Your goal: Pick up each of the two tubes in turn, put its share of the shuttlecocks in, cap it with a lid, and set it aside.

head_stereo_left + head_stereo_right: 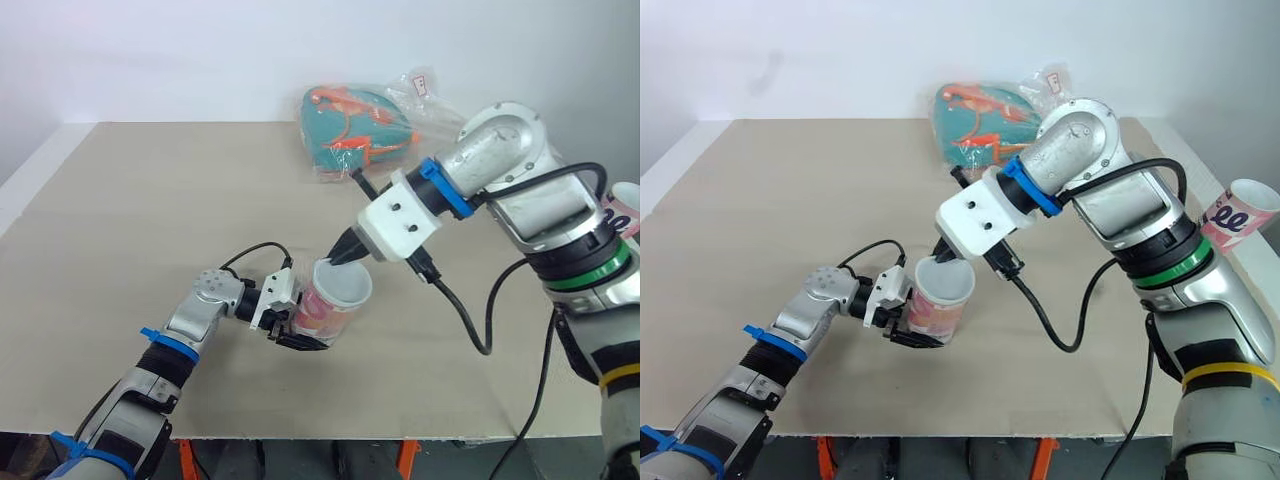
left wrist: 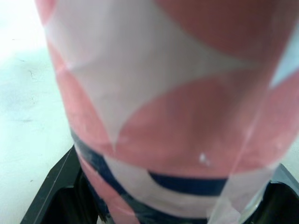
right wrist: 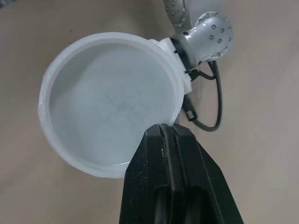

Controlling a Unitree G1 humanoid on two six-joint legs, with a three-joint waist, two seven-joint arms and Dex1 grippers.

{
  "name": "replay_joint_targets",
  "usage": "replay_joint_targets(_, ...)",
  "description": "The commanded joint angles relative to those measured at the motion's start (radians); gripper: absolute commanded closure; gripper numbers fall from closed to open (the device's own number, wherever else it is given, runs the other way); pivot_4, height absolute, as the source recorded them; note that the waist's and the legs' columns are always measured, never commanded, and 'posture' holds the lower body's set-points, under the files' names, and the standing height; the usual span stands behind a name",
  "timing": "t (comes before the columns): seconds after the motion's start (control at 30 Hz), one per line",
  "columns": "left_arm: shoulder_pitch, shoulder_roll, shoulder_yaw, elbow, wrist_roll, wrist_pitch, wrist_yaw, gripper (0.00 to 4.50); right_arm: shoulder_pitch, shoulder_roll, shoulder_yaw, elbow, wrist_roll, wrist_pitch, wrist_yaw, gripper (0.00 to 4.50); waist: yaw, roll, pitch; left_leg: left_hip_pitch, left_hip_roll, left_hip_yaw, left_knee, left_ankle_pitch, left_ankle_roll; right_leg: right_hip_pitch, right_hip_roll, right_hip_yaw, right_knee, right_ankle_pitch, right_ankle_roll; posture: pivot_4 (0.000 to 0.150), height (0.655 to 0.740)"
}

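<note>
1. Left claw (image 1: 300,335) is clenched round the lower body of the tilted tube (image 1: 325,312), near the front of the desk (image 1: 150,200)
2. Right claw (image 1: 345,256), pinched closed on nothing, touches the rim of the white lid (image 1: 345,284)
3. Tube seems light, thin-walled and slick, so hold it low and gently, and press the lid at its rim

A robot test lab or bench setup, by the look of it: a bare beige tabletop (image 1: 150,250) on orange metal legs (image 1: 405,455) at 6 o'clock, a blank white wall (image 1: 200,50) at 12 o'clock, a plastic-bagged teal item (image 1: 355,130) at 1 o'clock
</note>
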Motion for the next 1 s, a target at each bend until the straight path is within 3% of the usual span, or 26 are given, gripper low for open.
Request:
replay_joint_targets(0.03, 0.031, 0.057, 0.02, 0.05, 0.03, 0.042, 0.018, 1.43, 0.028, -0.02, 0.032, -0.036, 0.012, -0.005, 0.049, 4.44, 0.0, 0.0, 0.0, 0.0, 0.0, 0.0, 0.0, 0.0, 0.0, 0.0, 0.0, 0.0, 0.0, 0.0, 0.0, 0.15, 0.74)
replay_joint_targets(0.23, 0.034, 0.061, 0.022, 0.044, 0.027, 0.051, 0.019, 1.43, 0.03, 0.061, 0.011, 0.015, -0.069, 0.004, 0.018, 4.44, -0.002, 0.0, 0.0, 0.0, 0.0, 0.0, 0.0, 0.0, 0.0, 0.0, 0.0, 0.0, 0.0, 0.0, 0.0, 0.15, 0.74)
replay_joint_targets(0.37, 0.033, 0.058, 0.021, 0.044, 0.026, 0.052, 0.023, 1.43, 0.022, 0.11, -0.026, 0.005, -0.072, 0.054, 0.014, 3.04, -0.003, 0.0, 0.0, 0.001, 0.002, -0.001, -0.001, 0.0, 0.0, 0.0, 0.002, 0.0, 0.0, 0.0, -0.001, 0.15, 0.74)
replay_joint_targets(0.4, 0.032, 0.057, 0.021, 0.045, 0.026, 0.051, 0.024, 1.43, 0.018, 0.114, -0.034, 0.001, -0.064, 0.069, 0.016, 2.97, -0.003, 0.0, 0.0, 0.001, 0.002, 0.0, -0.001, 0.0, 0.0, 0.0, 0.002, 0.0, 0.0, 0.0, -0.001, 0.15, 0.74)
replay_joint_targets(0.47, 0.032, 0.055, 0.022, 0.049, 0.026, 0.049, 0.025, 1.43, 0.004, 0.123, -0.053, 0.008, -0.053, 0.105, 0.019, 2.37, -0.003, 0.0, 0.0, 0.001, 0.002, -0.001, -0.001, 0.0, 0.0, 0.0, 0.002, 0.0, 0.0, 0.001, -0.002, 0.15, 0.74)
replay_joint_targets(0.73, 0.02, 0.045, 0.02, 0.066, 0.029, 0.04, 0.026, 1.43, -0.091, 0.163, -0.182, 0.098, 0.057, 0.291, 0.029, 2.37, -0.004, -0.001, 0.0, -0.001, 0.002, 0.0, 0.0, 0.0, 0.0, -0.003, 0.002, 0.0, 0.0, 0.003, -0.003, 0.15, 0.74)
replay_joint_targets(1.0, 0.026, 0.046, 0.016, 0.064, 0.026, 0.036, 0.026, 1.43, -0.068, 0.008, -0.18, 0.109, 0.191, 0.333, 0.049, 2.37, -0.003, -0.001, 0.001, -0.002, 0.002, 0.0, 0.0, 0.0, 0.0, -0.004, 0.002, 0.0, 0.0, 0.003, -0.003, 0.15, 0.74)
